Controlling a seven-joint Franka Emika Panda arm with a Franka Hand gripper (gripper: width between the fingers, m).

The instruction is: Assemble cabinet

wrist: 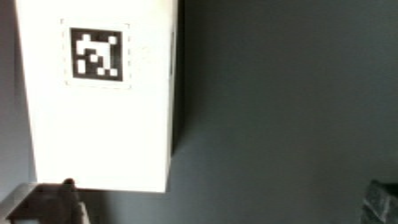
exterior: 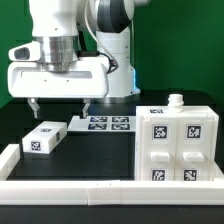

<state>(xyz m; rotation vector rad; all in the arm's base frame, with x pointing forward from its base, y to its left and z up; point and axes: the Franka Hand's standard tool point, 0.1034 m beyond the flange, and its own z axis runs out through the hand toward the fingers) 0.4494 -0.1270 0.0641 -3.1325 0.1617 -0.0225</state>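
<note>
White drawer block (exterior: 43, 138), edges well apart frm cabinet (exterior: 178, 145), sits under wide-spread gripper (exterior: 59, 104).

Single-arm pose. The white arm (exterior: 112, 25) reaches down from above with its wrist vertical and the gripper (exterior: 60, 103) pointing straight down. The broad gripper body sits level. The two light grey fingers (exterior: 33, 103) are spread wide, their tips hanging clear above the surface. In the wrist view, the fingertips (wrist: 54, 203) appear far apart.
</note>
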